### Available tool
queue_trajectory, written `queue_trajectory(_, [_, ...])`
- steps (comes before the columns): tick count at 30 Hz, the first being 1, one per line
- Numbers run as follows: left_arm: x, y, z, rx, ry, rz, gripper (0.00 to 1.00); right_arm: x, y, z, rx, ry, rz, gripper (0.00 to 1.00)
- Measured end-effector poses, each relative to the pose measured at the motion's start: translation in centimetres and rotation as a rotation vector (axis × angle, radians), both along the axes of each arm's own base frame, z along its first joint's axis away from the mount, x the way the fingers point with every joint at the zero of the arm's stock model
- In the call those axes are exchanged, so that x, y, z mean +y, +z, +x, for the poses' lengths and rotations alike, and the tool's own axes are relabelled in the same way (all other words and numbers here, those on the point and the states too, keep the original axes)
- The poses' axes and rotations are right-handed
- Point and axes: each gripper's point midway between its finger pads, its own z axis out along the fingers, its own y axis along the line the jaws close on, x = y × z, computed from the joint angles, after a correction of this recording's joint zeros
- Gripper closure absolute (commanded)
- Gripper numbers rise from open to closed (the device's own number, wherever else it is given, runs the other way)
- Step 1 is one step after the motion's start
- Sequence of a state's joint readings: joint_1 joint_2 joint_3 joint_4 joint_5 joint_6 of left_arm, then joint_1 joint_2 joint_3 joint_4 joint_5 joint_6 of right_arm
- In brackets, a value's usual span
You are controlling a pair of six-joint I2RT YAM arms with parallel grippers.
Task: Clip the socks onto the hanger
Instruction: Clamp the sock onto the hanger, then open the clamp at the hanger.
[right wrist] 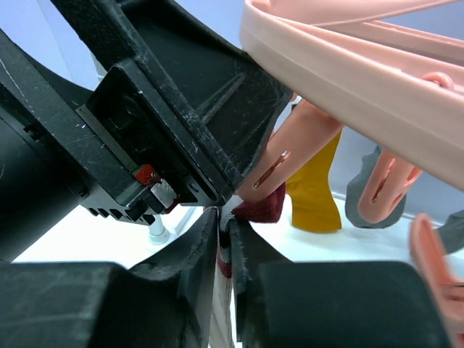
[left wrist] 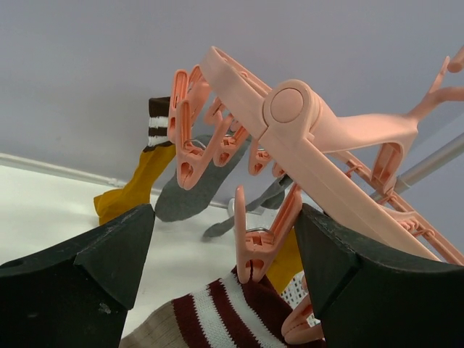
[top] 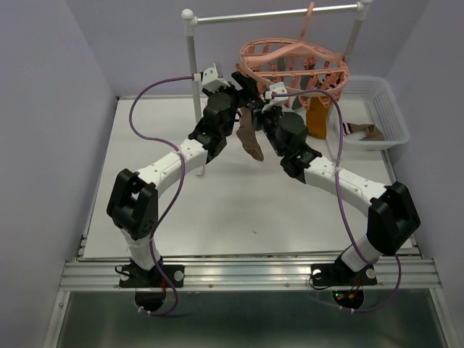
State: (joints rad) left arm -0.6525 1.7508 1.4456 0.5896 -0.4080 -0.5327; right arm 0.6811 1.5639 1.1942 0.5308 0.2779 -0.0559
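The salmon-pink hanger (top: pixel 293 61) hangs from the rail by its hook. A brown sock (top: pixel 251 141) with a maroon-and-white striped cuff (left wrist: pixel 225 312) dangles under its near-left edge. In the left wrist view a pink clip (left wrist: pixel 257 250) is closed on that cuff. My left gripper (top: pixel 243 85) is open, its fingers (left wrist: pixel 109 254) on either side of the clip, and the right finger rests against the clip's handle. My right gripper (right wrist: pixel 225 221) is shut on the striped cuff just below the clip. A mustard sock (left wrist: pixel 138 185) and a grey sock (left wrist: pixel 192 192) hang clipped to the hanger.
The hanger's rail stands on white posts (top: pixel 193 87), one of them just left of my left gripper. A white mesh basket (top: pixel 388 109) at the far right holds another sock (top: pixel 362 132). Both grippers are crowded close together under the hanger's ring.
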Motion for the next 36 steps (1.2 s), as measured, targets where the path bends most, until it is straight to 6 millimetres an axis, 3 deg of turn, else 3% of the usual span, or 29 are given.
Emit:
queue_trajectory(6, [0.4,-0.4,-0.5,0.01,0.0,0.007,0.08,-1.1,0.1,-0.3,0.006,-0.04,0.008,0.35])
queue_trajectory(8, [0.8,-0.6,-0.9,0.014,0.005,0.009,0.06,-1.8,0.3,-0.7,0.012,-0.059,0.011,0.09])
queue_trajectory(11, [1.5,-0.5,-1.5,0.015,0.019,0.007,0.03,-2.8,0.8,-1.2,0.01,-0.087,0.019,0.0])
queue_trajectory(18, [2.6,0.0,-1.4,0.01,0.043,0.001,0.03,-6.5,1.6,-3.9,0.045,-0.156,0.021,0.0])
queue_trajectory(23, [3.8,-0.2,-0.5,0.014,0.052,0.007,0.03,-8.0,1.6,-5.4,0.099,-0.175,0.022,0.0])
queue_trajectory(32, [5.6,-1.1,2.1,0.037,0.076,0.032,0.02,-9.9,-2.7,-8.7,0.341,-0.168,-0.137,0.0])
queue_trajectory(36, [5.7,-1.8,3.0,0.049,0.075,0.057,0.02,-11.5,-3.2,-9.7,0.405,-0.214,-0.174,0.0])
